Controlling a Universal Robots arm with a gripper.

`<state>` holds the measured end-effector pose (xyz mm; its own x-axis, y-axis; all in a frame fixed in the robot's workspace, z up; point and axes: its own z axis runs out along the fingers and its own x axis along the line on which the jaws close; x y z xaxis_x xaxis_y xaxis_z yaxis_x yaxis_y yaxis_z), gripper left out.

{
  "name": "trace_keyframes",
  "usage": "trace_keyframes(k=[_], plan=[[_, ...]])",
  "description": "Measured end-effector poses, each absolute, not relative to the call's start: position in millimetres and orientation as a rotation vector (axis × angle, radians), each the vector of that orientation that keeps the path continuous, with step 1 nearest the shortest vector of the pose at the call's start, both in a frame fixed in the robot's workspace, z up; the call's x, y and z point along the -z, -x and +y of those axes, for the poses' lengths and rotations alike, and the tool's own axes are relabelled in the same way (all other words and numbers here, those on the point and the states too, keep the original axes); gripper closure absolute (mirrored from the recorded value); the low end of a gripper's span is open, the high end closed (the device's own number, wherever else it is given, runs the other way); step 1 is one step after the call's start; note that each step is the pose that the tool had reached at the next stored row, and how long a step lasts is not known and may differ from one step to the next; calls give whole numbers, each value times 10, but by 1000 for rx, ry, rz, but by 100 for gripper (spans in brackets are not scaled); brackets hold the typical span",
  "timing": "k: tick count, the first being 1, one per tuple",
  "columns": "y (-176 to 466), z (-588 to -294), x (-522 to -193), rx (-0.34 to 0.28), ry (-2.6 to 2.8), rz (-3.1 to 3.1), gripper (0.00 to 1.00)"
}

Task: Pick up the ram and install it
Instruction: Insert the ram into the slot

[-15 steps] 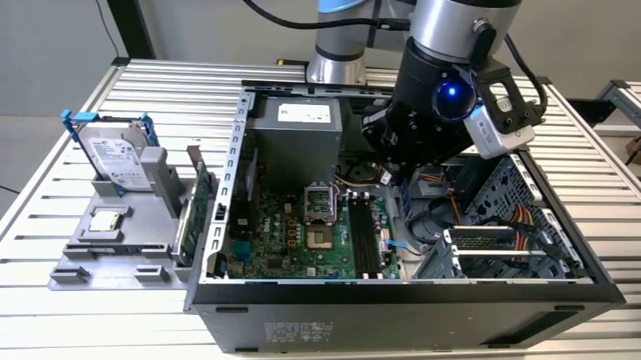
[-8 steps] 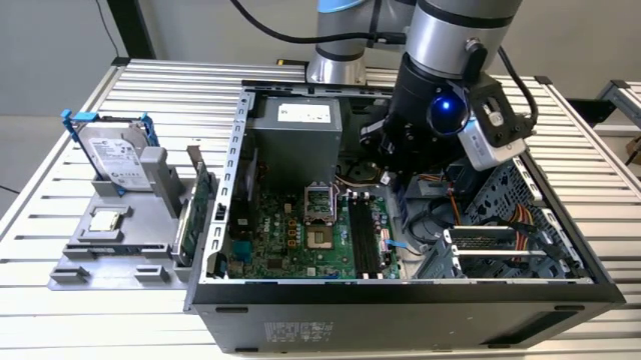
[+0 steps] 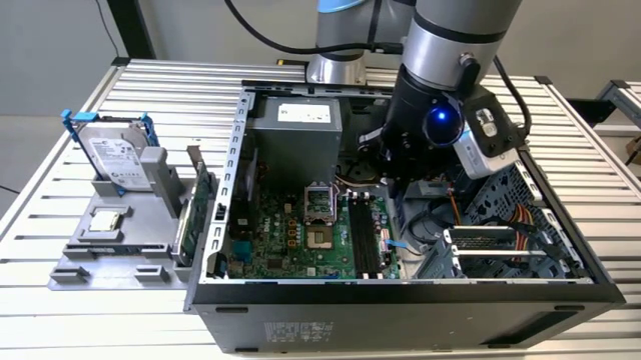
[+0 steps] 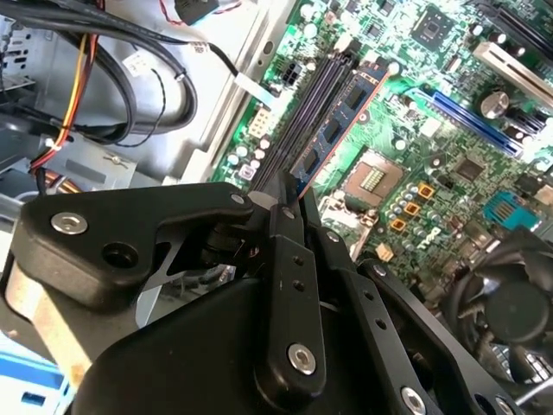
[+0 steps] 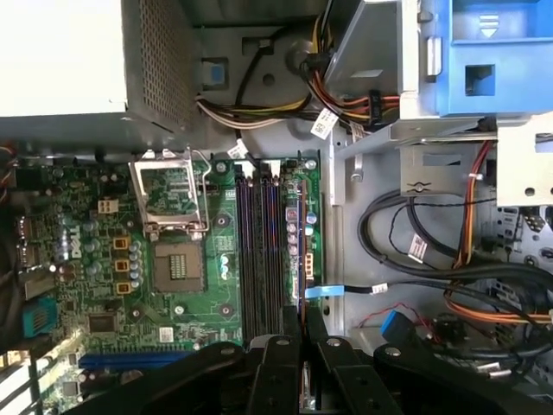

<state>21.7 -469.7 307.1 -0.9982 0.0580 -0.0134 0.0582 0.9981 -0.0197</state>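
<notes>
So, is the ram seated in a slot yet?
Not yet. The long blue circuit-board stick stands edge-down along the black memory slots, gripped by the pincer; it is still above them.

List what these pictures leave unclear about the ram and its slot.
- Second wrist view: the gripper covers the near end of the ram.
</notes>
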Motion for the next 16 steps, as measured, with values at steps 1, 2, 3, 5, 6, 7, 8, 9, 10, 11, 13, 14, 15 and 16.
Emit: trace_keyframes(k=[1,2,3,5,6,7,8,9,10,11,13,14,15,16], plan=[[-217,-4697,-3055,32,-91,3127,100],[-217,-4697,-3035,32,-91,3127,100],[-218,-4697,-3017,32,-91,3127,100],[-217,-4697,-2980,31,-91,3127,100],[-218,-4697,-2963,31,-91,3127,100],[-218,-4697,-2945,32,-91,3127,100],[-218,-4697,-2927,32,-91,3127,100],[-218,-4697,-2908,31,-90,3127,100],[-218,-4697,-2889,31,-90,3127,100],[-218,-4697,-2871,31,-90,3127,100],[-218,-4697,-2835,31,-90,3127,100],[-217,-4697,-2818,32,-90,3127,100],[-217,-4697,-2800,31,-90,3127,100],[-217,-4697,-2782,31,-89,3127,100]])
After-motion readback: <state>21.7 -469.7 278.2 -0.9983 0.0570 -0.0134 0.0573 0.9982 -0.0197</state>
